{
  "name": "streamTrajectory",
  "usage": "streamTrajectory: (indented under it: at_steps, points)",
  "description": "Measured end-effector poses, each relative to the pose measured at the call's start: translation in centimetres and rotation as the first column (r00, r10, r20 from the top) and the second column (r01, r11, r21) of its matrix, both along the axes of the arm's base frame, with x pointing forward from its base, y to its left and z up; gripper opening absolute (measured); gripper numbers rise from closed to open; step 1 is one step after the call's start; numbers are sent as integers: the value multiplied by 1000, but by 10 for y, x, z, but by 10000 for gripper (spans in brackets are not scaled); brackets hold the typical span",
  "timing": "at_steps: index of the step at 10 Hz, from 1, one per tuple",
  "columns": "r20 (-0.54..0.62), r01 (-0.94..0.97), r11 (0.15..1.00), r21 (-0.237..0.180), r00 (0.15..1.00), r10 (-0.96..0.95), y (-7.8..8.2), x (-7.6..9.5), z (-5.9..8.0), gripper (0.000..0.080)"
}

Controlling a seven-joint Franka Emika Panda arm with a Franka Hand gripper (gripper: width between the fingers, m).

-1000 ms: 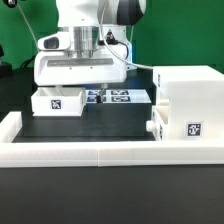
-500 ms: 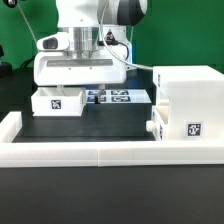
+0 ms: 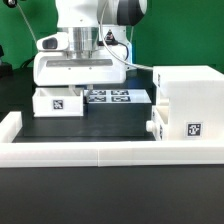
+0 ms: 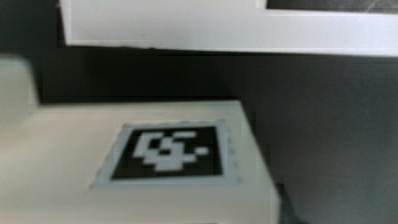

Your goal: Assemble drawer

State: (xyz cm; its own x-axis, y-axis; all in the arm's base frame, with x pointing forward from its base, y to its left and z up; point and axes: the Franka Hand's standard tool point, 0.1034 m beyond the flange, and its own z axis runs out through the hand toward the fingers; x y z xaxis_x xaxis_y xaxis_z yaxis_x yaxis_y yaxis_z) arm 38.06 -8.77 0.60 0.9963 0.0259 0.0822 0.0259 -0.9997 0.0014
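Observation:
The drawer's tall white casing (image 3: 190, 98) stands at the exterior view's right, with a tag on its front. One small knobbed tray (image 3: 157, 128) sits at its lower left side. The other small tray (image 3: 57, 102), white with a tag, lies at the exterior view's left. It fills the wrist view (image 4: 151, 150), very close, tag up. My gripper (image 3: 66, 88) hangs straight down onto this tray, its wide white hand just above it. Its fingers show below the hand, at the tray's right wall, but none show in the wrist view.
The long low white rail (image 3: 100, 150) runs along the front and turns back at the exterior view's left (image 3: 10, 125). The marker board (image 3: 118, 97) lies flat behind the tray, between it and the casing. A green wall stands at the back.
The left tray has shifted very slightly towards the exterior view's right under the gripper. My gripper's fingers have closed together. Nothing else has visibly moved.

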Motion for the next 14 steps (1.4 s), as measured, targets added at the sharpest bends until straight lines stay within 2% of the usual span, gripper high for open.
streamTrajectory:
  at_steps: [5,7,10,11,14]
  points:
    - [0,-14,1000,-1,1000,14,0,0,0,41]
    - [13,-167,986,-18,986,167,3,7,9,42]
    - [-17,-254,967,1,967,254,5,20,28,42]
    - [-12,-249,968,-3,968,249,4,18,25,42]
    - [-21,-476,879,-16,879,476,4,17,22,42]
